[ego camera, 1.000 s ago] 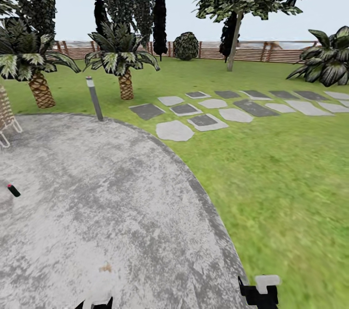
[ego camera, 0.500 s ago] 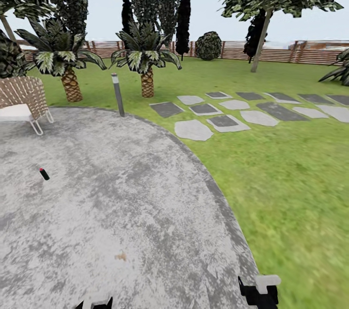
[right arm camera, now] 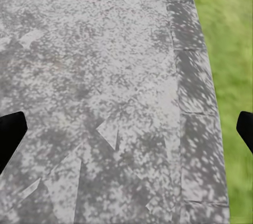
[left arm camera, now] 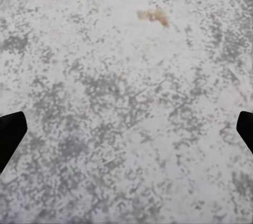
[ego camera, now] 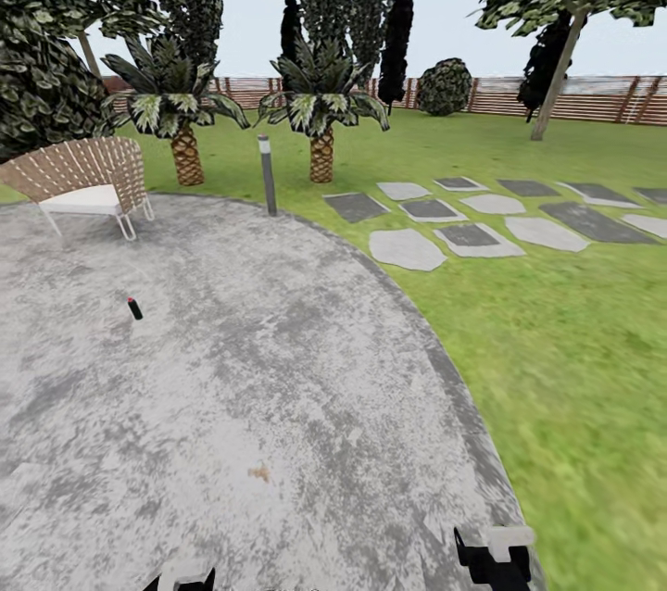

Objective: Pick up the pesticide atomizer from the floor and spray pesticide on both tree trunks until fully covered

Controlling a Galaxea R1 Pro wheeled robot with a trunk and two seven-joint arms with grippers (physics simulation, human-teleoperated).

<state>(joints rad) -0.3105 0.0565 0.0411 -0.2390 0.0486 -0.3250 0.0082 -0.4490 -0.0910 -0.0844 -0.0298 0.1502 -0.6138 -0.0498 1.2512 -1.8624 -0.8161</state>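
Both grippers, left [left arm camera: 126, 129] and right [right arm camera: 126, 129], hang wide and empty over the paving [ego camera: 232, 387], presumably stowed for travel toward the small dark, red-tipped object [ego camera: 135, 308], possibly the atomizer.

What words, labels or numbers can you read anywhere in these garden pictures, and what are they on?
None can be read. The small dark bottle with a red tip on the grey paving is too small to show any label; the chair, post light and fence carry no lettering.
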